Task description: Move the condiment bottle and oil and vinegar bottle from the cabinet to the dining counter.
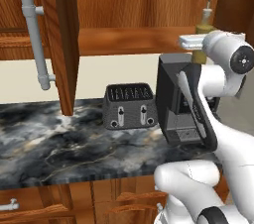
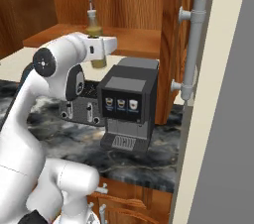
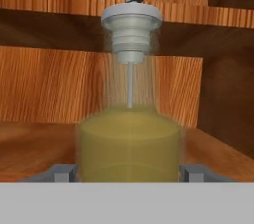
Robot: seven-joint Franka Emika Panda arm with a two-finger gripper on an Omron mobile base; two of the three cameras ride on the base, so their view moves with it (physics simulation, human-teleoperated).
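You have the oil and vinegar bottle [image 3: 130, 141] held upright in the air in front of the wooden shelf [image 1: 129, 39] of the cabinet [image 1: 64, 34], and in the hand view it sits squarely between the two fingertips [image 3: 62, 172] of the tool [image 3: 129, 172]. One grey tip shows at each side of the bottle's yellow base, close against the glass, but you cannot tell from that view whether they press on it or stand just off it. The lower body of the bottle is cut off at the bottom of the hand view, and so are most of the fingers.

From the left base view you see the bottle's spout and the top of its yellow body above the white hand block, and some of the yellow body below it; the hand block covers the part between. From the right base view you get the bottle [image 2: 95, 39] more fully, with the white hand block in front of its middle and the olive body showing above and below it. The fingers are not readable there either.

Below the shelf, on the marble table [image 1: 59, 143], you have a grey toaster [image 1: 130, 105] and a black coffee machine [image 2: 129, 106] standing side by side. The arm partly masks the coffee machine in the left base view and the toaster in the right one. The open cabinet door with its grey bar handle [image 1: 35, 39] is cut off at the top edge.
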